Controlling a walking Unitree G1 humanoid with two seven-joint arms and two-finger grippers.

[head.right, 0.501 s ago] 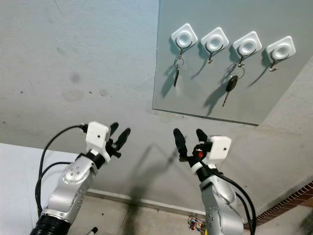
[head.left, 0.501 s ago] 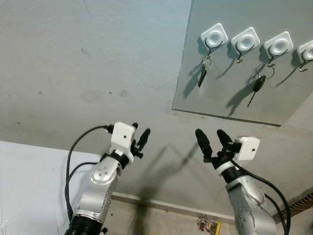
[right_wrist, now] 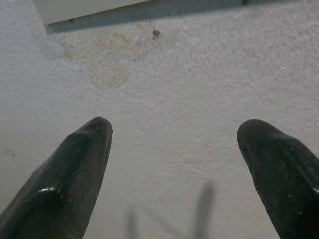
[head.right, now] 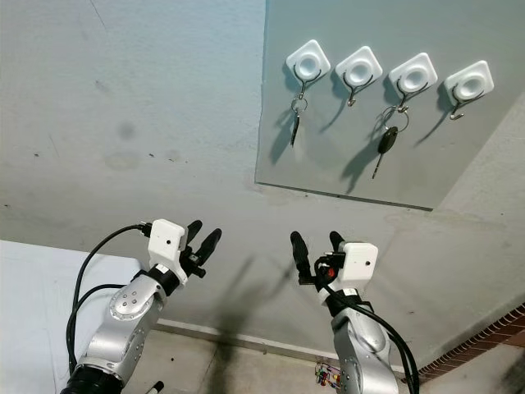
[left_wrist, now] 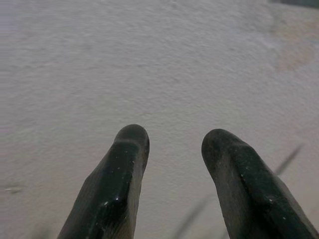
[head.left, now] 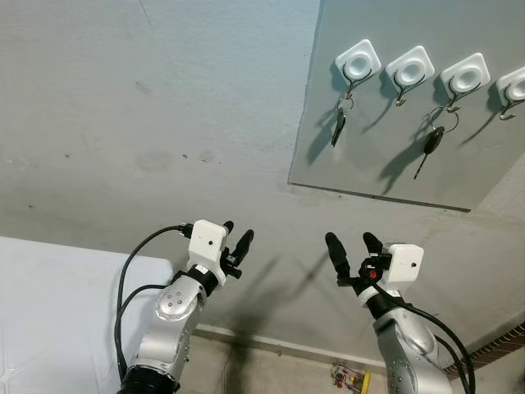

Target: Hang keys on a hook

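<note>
A grey board (head.left: 394,164) on the wall carries several white square hooks. A silver key (head.left: 338,127) hangs from the leftmost hook (head.left: 358,61). A black-headed key (head.left: 431,144) hangs from the third hook (head.left: 464,75). The second hook (head.left: 410,69) and the fourth hook (head.left: 513,87) hold nothing. My left gripper (head.left: 236,240) is raised below and left of the board, open and empty. My right gripper (head.left: 351,246) is raised below the board, open wide, nothing between its fingers (right_wrist: 75,169).
The rough grey wall (head.left: 164,123) stands close in front of both grippers. A white surface (head.left: 49,304) lies at the lower left. A skirting strip (head.left: 279,341) runs along the wall's foot, with a small colourful object (head.left: 349,377) on the floor.
Both arms appear slightly lower in my view, away from the board. The right gripper moved down and slightly left. Both keys hang on their hooks as before.
</note>
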